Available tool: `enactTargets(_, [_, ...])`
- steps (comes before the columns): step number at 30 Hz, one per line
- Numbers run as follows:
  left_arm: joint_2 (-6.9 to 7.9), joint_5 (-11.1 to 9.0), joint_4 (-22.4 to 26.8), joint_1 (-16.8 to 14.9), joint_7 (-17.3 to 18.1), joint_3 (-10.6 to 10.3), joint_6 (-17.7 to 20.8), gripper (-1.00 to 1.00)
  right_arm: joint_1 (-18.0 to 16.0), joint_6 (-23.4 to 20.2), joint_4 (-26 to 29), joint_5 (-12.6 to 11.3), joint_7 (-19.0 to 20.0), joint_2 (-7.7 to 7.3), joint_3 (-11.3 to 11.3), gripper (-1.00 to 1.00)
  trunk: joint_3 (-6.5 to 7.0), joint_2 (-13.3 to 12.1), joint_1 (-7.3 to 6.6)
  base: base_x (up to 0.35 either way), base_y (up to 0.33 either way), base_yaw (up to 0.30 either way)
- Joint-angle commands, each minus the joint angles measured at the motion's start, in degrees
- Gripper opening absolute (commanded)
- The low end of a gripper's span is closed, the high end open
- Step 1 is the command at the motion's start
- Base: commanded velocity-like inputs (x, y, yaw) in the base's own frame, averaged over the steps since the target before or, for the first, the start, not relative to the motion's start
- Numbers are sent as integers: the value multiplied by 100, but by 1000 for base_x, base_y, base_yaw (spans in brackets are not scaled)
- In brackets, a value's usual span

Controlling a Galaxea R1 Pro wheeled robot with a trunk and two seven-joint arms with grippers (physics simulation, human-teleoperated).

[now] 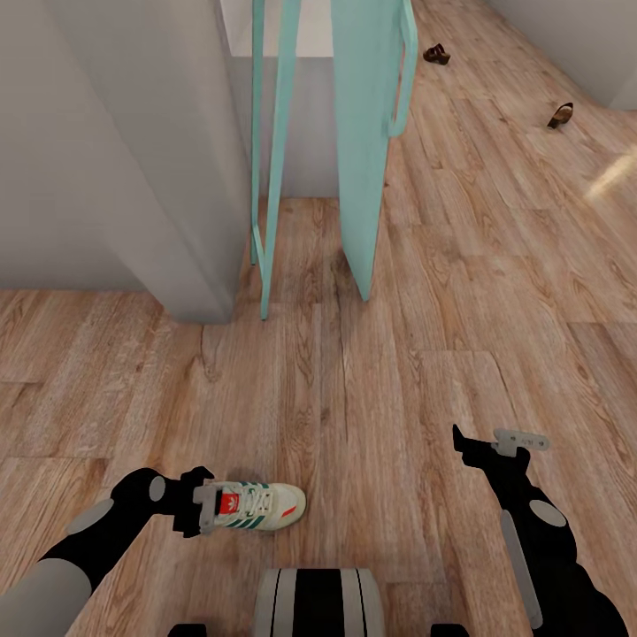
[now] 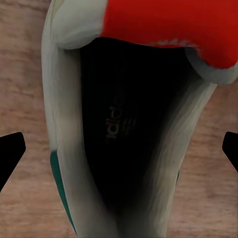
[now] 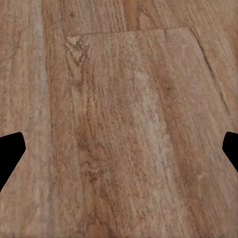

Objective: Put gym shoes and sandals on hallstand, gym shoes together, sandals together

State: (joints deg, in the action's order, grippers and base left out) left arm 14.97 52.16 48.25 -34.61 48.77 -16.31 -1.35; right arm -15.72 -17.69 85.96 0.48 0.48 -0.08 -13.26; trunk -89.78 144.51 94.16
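Left tool [image 1: 205,509] sits at the heel end of a gym shoe [image 1: 257,507] on the corridor floor [image 1: 372,398], close in front of the robot base [image 1: 318,602]. Shoe lies on its sole, toe pointing toward the robot's right. Left wrist view looks straight down into the shoe's opening [image 2: 124,134]: dark insole with a logo, red-orange tongue tab [image 2: 168,25], green stripe on the side, black fingertips [image 2: 10,151] spread wide, one to each side of the collar with floor visible between tip and shoe. So wide open, nothing gripped yet.

Right tool [image 1: 488,441] hangs over bare planks on the right, well apart from the shoe. Right wrist view shows only wood grain [image 3: 124,124] between its two fingertips [image 3: 11,151]; jaws wide apart, empty.

Nothing between the tools and the shoe. Further out: a grey wall corner [image 1: 168,177] at left, then a turquoise frame [image 1: 268,159] and a turquoise door panel [image 1: 372,133] with a handle, standing on the floor across the middle of the corridor.

Far end, past the door to the right: two brown sandals [image 1: 435,54] [image 1: 560,114] on the floor, well apart from each other. Too small for strap detail.
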Motion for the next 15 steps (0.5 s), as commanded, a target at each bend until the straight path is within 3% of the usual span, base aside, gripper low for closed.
enactTargets(1, [5,31,9,-2,10,-14,-14,100,-2,-33,8,5,5,0,-2,100,-3,1,-1,0,0,0])
enactTargets(15, [6,31,9,-2,-1,31,-14,100,-2,-33,8,5,5,0,0,100,-3,1,-1,0,0,0])
